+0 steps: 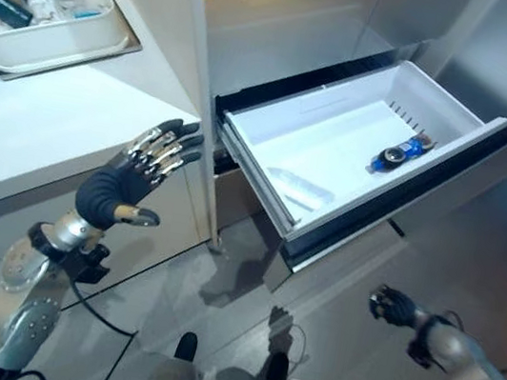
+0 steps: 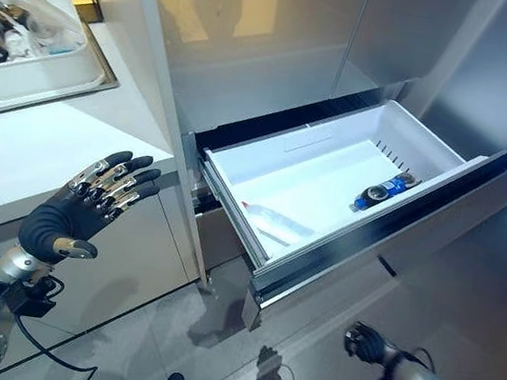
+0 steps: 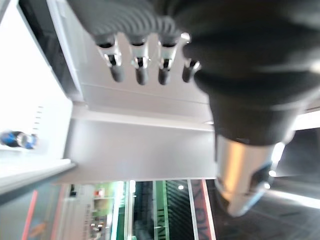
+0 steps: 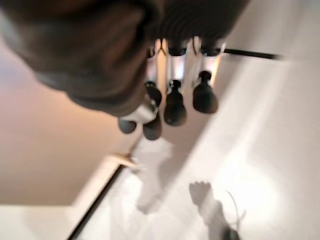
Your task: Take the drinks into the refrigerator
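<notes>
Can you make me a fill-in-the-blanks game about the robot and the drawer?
1. The white drawer of the fridge is pulled ____.
2. Inside the drawer lie a blue can and a clear ____.
3. The left robot hand has straight fingers and holds ____.
4. On the counter sits a tray full of ____.

Missing words: open; bottle; nothing; things

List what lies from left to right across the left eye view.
Tray on the counter → left hand → clear bottle in the drawer → blue bottle → right hand.
</notes>
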You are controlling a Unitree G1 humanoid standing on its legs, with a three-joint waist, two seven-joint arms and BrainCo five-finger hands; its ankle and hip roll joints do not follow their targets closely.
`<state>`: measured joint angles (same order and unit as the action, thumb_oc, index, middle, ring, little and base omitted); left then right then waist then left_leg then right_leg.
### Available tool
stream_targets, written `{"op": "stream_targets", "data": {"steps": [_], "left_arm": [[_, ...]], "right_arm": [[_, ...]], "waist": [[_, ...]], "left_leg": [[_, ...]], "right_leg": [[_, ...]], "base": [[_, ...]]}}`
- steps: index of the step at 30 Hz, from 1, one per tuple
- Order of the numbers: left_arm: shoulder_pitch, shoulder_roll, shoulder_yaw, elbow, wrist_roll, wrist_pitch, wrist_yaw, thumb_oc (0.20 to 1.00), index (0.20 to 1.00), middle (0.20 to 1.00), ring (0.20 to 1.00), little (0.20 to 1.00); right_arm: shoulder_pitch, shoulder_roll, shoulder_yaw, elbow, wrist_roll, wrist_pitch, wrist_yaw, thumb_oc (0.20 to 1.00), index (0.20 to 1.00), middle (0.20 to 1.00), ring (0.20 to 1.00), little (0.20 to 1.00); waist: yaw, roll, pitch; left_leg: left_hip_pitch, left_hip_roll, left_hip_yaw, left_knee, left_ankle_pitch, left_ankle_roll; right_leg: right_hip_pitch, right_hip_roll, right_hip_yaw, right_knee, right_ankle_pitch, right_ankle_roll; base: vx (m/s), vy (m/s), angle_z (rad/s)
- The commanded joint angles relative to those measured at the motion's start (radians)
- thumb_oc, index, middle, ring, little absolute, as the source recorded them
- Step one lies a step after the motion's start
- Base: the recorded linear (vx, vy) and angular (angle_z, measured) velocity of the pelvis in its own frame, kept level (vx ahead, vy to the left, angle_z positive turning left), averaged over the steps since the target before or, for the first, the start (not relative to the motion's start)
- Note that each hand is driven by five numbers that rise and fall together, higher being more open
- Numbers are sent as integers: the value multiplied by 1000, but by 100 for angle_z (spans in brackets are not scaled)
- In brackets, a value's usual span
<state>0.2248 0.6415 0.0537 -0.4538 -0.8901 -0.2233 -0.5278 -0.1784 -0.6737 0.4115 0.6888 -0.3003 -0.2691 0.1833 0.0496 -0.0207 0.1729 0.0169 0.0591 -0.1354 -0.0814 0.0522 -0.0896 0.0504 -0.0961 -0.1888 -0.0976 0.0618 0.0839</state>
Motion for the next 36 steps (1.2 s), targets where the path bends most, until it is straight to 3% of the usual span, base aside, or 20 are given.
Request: {"op": "stream_targets", "data": {"steps": [1, 9, 18, 21, 29, 36], "left_arm": [[-47, 62, -18, -85, -95, -40, -50, 1000, 1000, 1000, 1000, 1000], [-94, 122, -97, -85, -151, -17, -81, 1000, 1000, 1000, 1000, 1000], [-136, 156, -160, -80, -184, 0, -90, 1000, 1000, 1000, 1000, 1000], [-154, 164, -176, -74, -193, 2, -91, 1000, 1000, 1000, 1000, 1000], [-192, 155, -231, -50, -203, 2, -89, 1000, 1000, 1000, 1000, 1000], [-211, 179, -250, -47, -204, -14, -86, 1000, 1000, 1000, 1000, 1000]], "right_arm": [[-242, 9, 73, 80, -32, -38, -74, 200, 200, 200, 200, 200], [-492, 85, 203, 119, -27, -39, -115, 200, 200, 200, 200, 200], [-632, 148, 269, 120, -17, -36, -129, 200, 200, 200, 200, 200], [-689, 206, 304, 92, -9, -39, -125, 200, 200, 200, 200, 200], [-781, 314, 403, -36, -13, -60, -79, 200, 200, 200, 200, 200], [-788, 311, 424, -174, 51, -81, -55, 200, 200, 200, 200, 200]], "waist": [[32, -37, 28], [99, -46, 41], [128, -55, 52], [141, -57, 57], [149, -63, 54], [143, -65, 47]], "left_leg": [[31, -82, -11, 35, -108, 88], [9, -89, -53, 40, -97, 83], [-5, -91, -67, 44, -91, 82], [-11, -91, -65, 45, -91, 84], [-3, -88, -55, 44, -96, 87], [8, -91, -39, 47, -106, 91]], "right_leg": [[16, 24, -54, 76, -118, -15], [16, 21, -96, 82, -122, -19], [10, 21, -111, 83, -121, -19], [3, 22, -107, 84, -118, -19], [10, 23, -92, 73, -113, -20], [23, 20, -79, 62, -107, -16]], "base": [[8, -26, 26], [9, -38, 20], [3, -13, 9], [0, 0, 2], [0, 0, 0], [-1, 12, -4]]}}
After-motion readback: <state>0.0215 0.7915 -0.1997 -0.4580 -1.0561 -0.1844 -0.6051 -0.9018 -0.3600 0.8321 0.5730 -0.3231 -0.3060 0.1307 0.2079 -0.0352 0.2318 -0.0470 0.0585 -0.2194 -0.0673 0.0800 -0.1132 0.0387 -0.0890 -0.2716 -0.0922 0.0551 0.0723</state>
